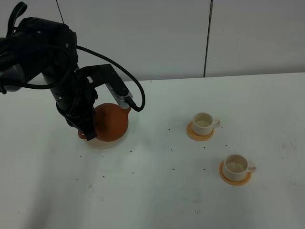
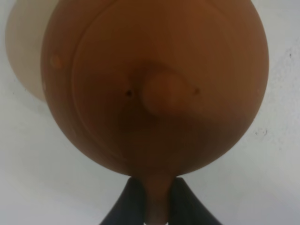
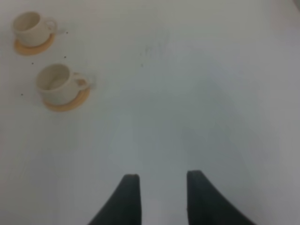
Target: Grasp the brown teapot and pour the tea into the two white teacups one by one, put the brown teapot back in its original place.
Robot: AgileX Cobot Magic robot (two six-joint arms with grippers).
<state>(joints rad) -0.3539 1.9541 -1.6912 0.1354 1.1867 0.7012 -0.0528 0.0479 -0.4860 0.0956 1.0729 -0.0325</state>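
The brown teapot (image 1: 113, 123) stands at the left of the table over its pale beige saucer (image 1: 108, 144); I cannot tell whether it rests on the saucer or is just off it. My left gripper (image 1: 87, 133) is shut on the teapot's handle. In the left wrist view the teapot (image 2: 154, 84) fills the frame, its handle sits between the gripper's (image 2: 154, 192) dark fingers, and the saucer (image 2: 23, 56) shows behind it. The two white teacups (image 1: 203, 123) (image 1: 236, 165) stand on orange coasters at the right. No tea shows. My right gripper (image 3: 159, 180) is open over bare table.
The right wrist view shows both cups (image 3: 28, 26) (image 3: 56, 82) on their coasters (image 3: 70, 102), some way from the right gripper. Small dark specks dot the white table (image 1: 157, 191). A wall (image 1: 167, 33) runs behind the table's far edge.
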